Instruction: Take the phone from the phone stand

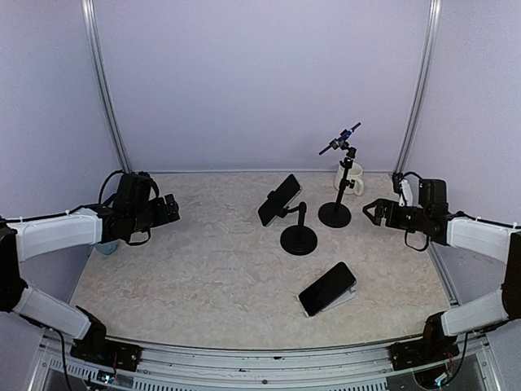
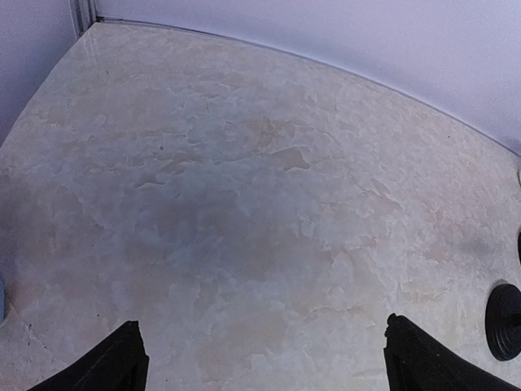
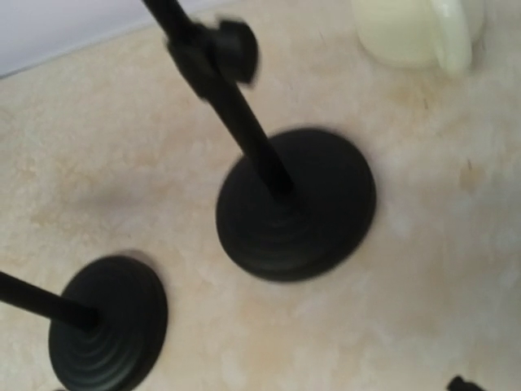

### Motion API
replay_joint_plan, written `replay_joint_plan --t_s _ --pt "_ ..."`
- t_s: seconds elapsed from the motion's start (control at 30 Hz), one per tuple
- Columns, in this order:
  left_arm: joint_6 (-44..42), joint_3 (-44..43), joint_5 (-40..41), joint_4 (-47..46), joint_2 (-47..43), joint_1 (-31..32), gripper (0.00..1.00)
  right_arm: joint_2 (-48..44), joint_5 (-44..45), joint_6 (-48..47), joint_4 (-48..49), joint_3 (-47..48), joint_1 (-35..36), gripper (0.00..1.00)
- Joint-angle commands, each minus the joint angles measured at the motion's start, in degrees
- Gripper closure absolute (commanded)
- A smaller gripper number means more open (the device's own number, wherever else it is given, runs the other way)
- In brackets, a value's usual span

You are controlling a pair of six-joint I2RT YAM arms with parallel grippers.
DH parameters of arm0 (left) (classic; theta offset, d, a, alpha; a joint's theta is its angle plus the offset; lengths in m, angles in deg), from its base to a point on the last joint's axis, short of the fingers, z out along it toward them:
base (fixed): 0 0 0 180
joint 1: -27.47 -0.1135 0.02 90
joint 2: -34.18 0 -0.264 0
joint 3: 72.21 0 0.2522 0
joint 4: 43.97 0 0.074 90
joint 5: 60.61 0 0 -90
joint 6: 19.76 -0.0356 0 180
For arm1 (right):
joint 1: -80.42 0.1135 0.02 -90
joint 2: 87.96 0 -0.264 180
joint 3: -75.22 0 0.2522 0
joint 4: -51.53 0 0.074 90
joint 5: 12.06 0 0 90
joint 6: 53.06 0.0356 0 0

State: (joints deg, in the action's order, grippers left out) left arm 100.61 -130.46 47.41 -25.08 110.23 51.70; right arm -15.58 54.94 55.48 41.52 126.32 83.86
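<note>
While both arms are bolted at the near edge of the table, each elbow folds outward and the forearm reaches back in over the side, held off the surface. The left pincer points right toward the middle; its wrist view shows two dark fingertips set wide apart with only bare table between them, so it grips nothing. The right pincer points left at about the same height. From above, its jaws look parted with nothing in them, though its own camera catches just a sliver of a fingertip.

Nearest the arms, right of centre, a second phone lies almost flat, screen up, with a pale piece showing under its right edge.

Farther back, near the middle, the phone sits clamped on the phone stand, well apart from both pincers. Its long axis slopes from lower left to upper right in the top view, and its dark face is tilted up and to the left.

Just right of it and a little farther back stands a second stand, close in front of the right pincer, its thin arm angled up to the right. A cream mug sits behind it.
</note>
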Motion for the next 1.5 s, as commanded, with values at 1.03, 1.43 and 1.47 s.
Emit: replay_joint_plan --t_s 1.03,1.43,1.47 --pt "-10.4 -0.6 -32.4 -11.9 -3.4 -2.1 0.01 21.7 -28.5 -45.0 -0.4 24.4 12.1 0.17" --pt "-12.1 -0.5 -35.9 -11.7 -4.1 -2.1 0.01 35.0 -32.2 -56.0 -13.7 37.8 16.3 0.34" --pt "-12.1 -0.5 -36.0 -11.7 -4.0 -2.1 0.01 35.6 -32.6 -56.4 -14.3 38.3 16.7 0.34"
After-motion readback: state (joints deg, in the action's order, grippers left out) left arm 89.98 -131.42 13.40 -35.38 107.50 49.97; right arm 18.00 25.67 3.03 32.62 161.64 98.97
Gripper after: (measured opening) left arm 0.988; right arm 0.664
